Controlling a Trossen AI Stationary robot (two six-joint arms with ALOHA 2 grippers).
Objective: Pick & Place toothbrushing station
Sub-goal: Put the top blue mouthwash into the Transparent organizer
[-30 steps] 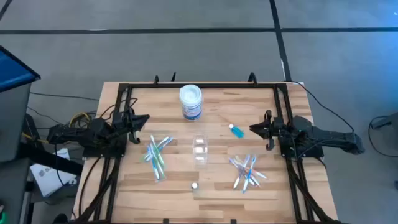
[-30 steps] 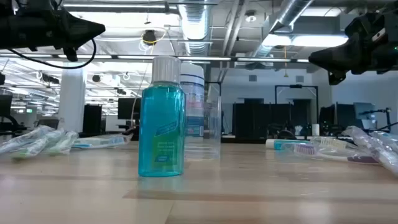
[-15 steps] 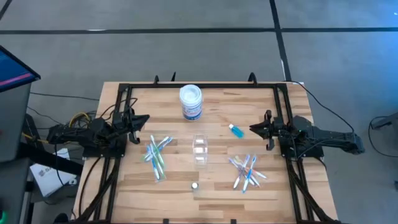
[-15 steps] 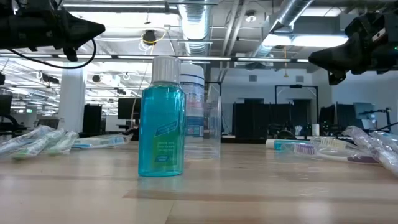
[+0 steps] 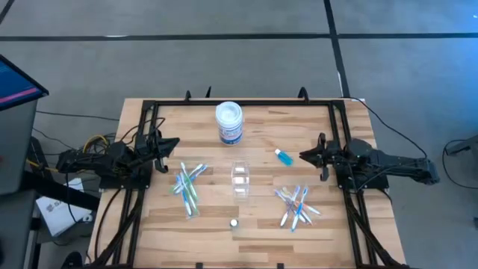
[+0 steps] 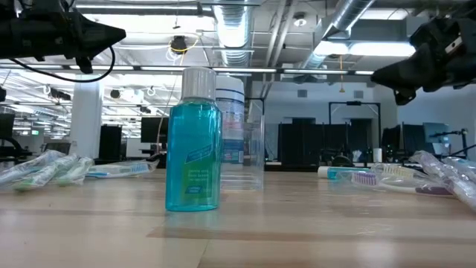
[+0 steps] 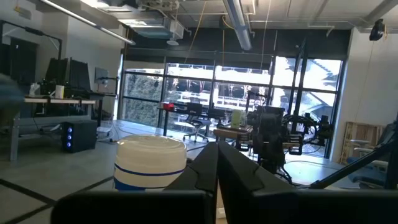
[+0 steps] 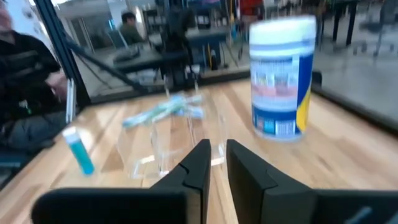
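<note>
Blue white-capped tube (image 5: 283,156); white blue-labelled jar (image 5: 229,122); seemingly clear cup (image 5: 240,174).

The floor (image 5: 224,67) is gray with dark lines across it. In the low view, silver pipes (image 6: 297,30) and long lights (image 6: 357,48) hang under the ceiling at the top. Big windows (image 7: 249,87) fill the middle of the left wrist view, with a desk (image 7: 56,102) at the left.

Both arms matte black, blocky jointed links w/ black cabling; left hand (image 5: 174,142) & right hand (image 5: 304,156): slim dark tapered fingers.
</note>
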